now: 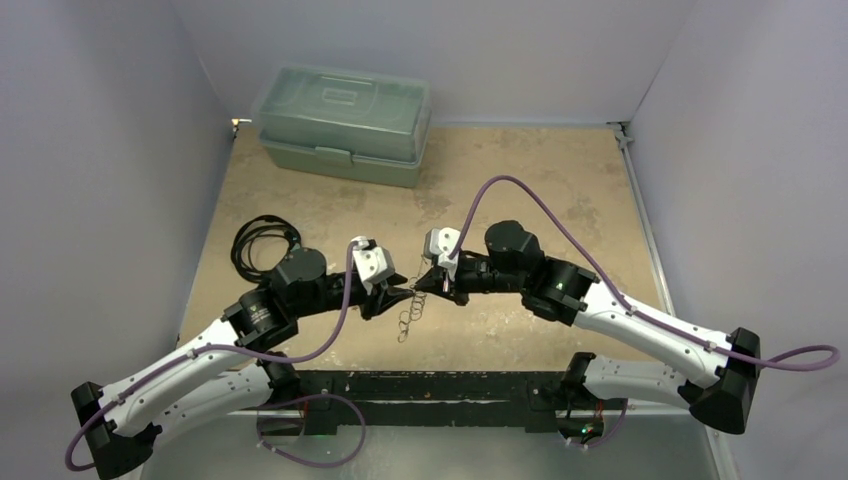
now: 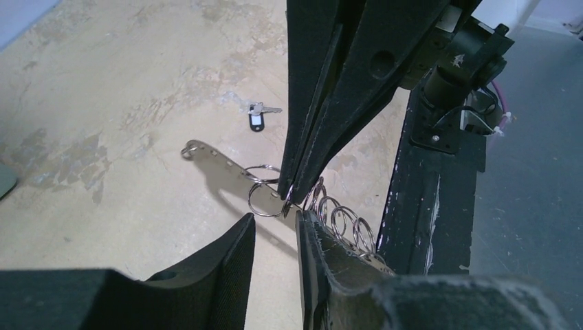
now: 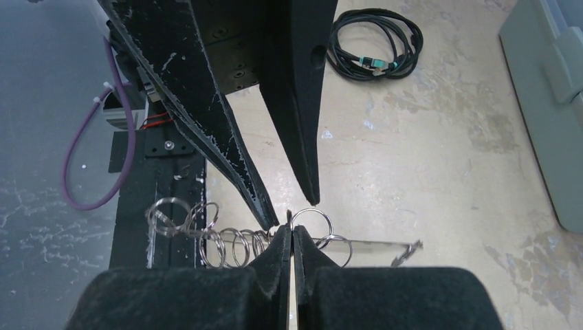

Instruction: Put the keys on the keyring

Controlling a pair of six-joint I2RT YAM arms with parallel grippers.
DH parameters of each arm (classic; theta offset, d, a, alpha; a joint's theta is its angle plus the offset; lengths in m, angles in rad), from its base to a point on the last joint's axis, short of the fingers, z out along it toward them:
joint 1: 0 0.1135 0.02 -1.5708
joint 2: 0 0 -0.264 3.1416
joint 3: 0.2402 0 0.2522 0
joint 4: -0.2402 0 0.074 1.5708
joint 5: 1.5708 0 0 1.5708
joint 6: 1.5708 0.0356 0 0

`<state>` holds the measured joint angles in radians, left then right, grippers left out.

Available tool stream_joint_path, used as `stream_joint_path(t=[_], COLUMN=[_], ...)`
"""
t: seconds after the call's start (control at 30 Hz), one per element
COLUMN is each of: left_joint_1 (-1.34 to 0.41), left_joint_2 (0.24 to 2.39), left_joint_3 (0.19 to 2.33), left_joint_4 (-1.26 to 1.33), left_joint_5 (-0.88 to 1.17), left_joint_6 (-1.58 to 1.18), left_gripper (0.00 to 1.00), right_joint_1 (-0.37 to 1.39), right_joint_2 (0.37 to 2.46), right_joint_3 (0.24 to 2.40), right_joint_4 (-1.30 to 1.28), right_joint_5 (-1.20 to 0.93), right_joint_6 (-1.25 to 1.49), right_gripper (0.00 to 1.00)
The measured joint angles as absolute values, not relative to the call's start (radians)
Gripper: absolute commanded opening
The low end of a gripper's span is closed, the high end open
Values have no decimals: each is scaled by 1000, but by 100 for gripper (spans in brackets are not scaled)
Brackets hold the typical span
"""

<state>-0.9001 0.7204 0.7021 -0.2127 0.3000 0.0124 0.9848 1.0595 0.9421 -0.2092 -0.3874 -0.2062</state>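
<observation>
The keyring [image 2: 220, 159] is a thin silvery strip with several small metal rings [image 2: 344, 221] on it, held above the table. My right gripper [image 3: 291, 230] is shut on one small ring [image 3: 311, 216] of the keyring. It enters the left wrist view from above [image 2: 289, 196]. My left gripper [image 2: 275, 221] is open. Its right finger [image 2: 323, 254] lies against the strip, and its left finger [image 2: 230, 258] is clear of it. One small key with a dark tag [image 2: 258, 121] lies on the table beyond. In the top view the grippers [image 1: 395, 295] [image 1: 428, 283] meet tip to tip, with the keyring [image 1: 408, 318] dangling below.
A green lidded toolbox [image 1: 345, 125] stands at the back left. A black coiled cable [image 1: 262, 240] lies left of the left arm and also shows in the right wrist view [image 3: 375, 41]. A black base rail [image 1: 430, 385] runs along the near table edge.
</observation>
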Motion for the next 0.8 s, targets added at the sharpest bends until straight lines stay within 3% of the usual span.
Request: stream_joint_path(t=[0.37,0.8], left_joint_1=[-900,-900], left_joint_2=[714,669], left_joint_3=[674,674], left_joint_4=[-196,-196], left_joint_5=[334,337], left_joint_6=[13,14], left_gripper=[17,20], right_joint_1=[1008,1021], right_joint_2=[1060,1060], right_joint_3=[942,940], right_joint_4=[-191,-167], right_joint_5=[-389,-395], right_joint_6=[-223,-231], right_gripper=[0,0])
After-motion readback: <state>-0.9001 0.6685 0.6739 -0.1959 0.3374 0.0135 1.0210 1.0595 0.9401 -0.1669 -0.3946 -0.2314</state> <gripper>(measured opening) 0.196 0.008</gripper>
